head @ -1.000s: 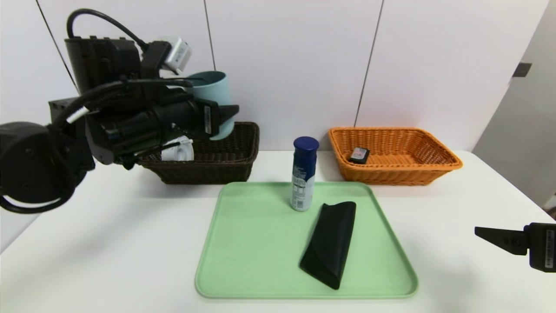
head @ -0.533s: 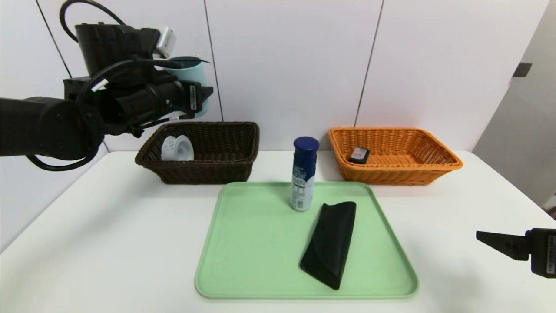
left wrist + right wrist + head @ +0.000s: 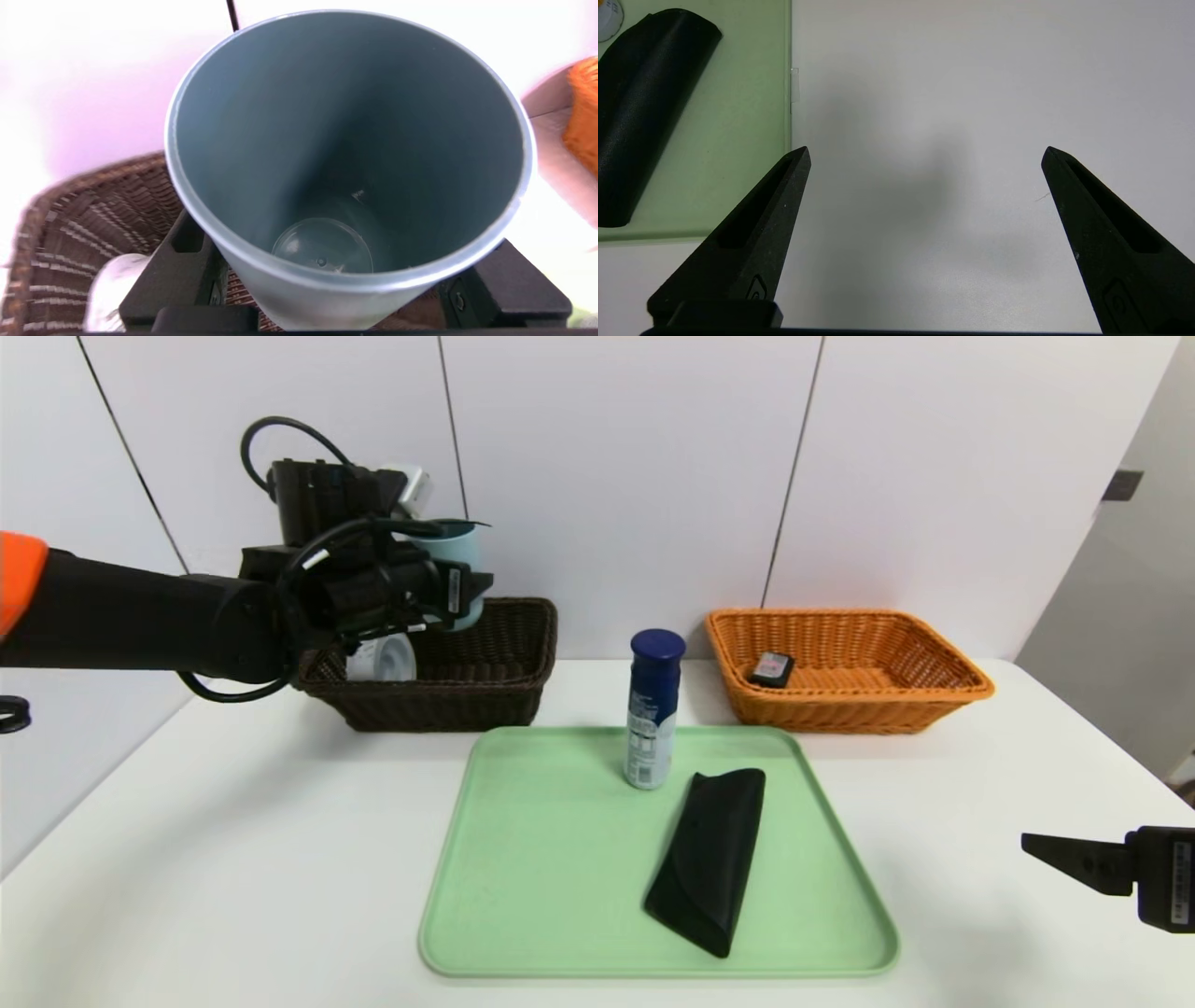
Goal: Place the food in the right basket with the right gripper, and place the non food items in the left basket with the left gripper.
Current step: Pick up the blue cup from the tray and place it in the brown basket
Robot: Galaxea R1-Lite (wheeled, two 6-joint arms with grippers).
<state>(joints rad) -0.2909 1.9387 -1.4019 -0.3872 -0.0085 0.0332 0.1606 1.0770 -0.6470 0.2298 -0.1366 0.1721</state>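
Observation:
A pale blue cup (image 3: 464, 547) hangs upright over the dark brown left basket (image 3: 485, 689), with my left gripper (image 3: 465, 594) shut on its sides. The left wrist view looks down into the empty cup (image 3: 345, 140), a black finger (image 3: 182, 261) on either side, the brown basket (image 3: 93, 210) beneath. A white tape roll (image 3: 383, 660) lies in that basket. A blue spray can (image 3: 652, 709) stands and a black case (image 3: 709, 859) lies on the green tray (image 3: 523, 859). My right gripper (image 3: 1027, 846) hovers open near the table's right front, nothing between its fingers (image 3: 784, 200).
The orange right basket (image 3: 840, 711) stands at the back right with a small dark packet (image 3: 771, 668) in it. In the right wrist view the tray's edge (image 3: 738, 116) and the black case (image 3: 640, 107) lie beside bare white table.
My left arm has carried the cup away from the camera and down, so it now hangs just above the brown basket. The right arm has barely moved.

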